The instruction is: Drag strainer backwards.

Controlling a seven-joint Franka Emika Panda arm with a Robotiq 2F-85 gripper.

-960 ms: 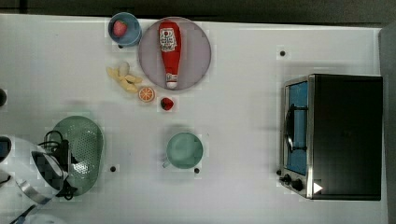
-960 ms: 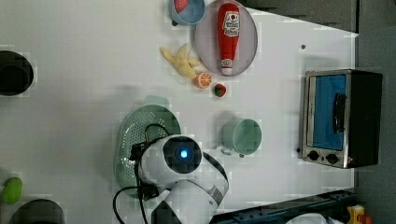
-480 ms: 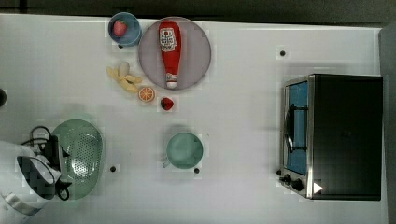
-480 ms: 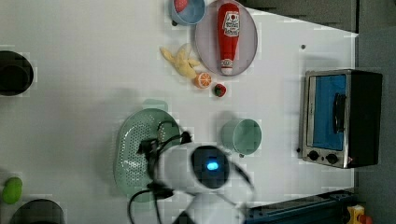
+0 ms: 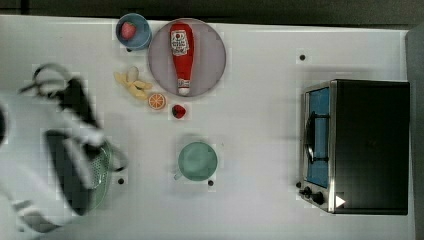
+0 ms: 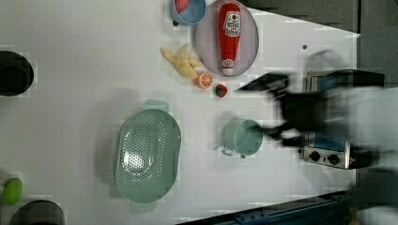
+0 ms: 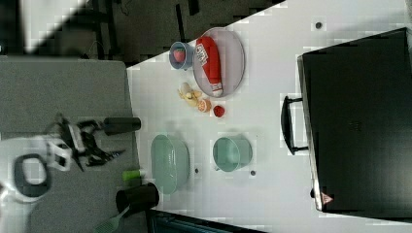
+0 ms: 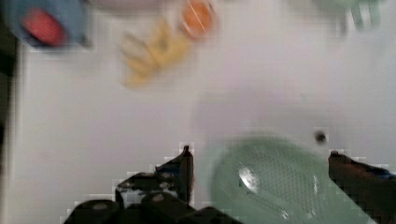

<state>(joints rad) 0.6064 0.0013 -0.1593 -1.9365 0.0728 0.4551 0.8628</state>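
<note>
So the strainer (image 6: 148, 157) sits flat on the white table (image 6: 70, 122), toward the left view's lower left, with the green cup (image 6: 244, 137) near on its right. My gripper (image 8: 259, 161) hangs above it, fingers (image 8: 184, 170) spread wide and holding nothing, the bowl showing between them.

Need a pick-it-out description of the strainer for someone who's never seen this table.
In the left view, start at the toaster oven at the table's right edge and go left past the small round green cup. The next green item is the strainer, lying alone on the white table. It is the larger, oval one, with a bowl dotted with small holes and tab handles on its rim.
</note>
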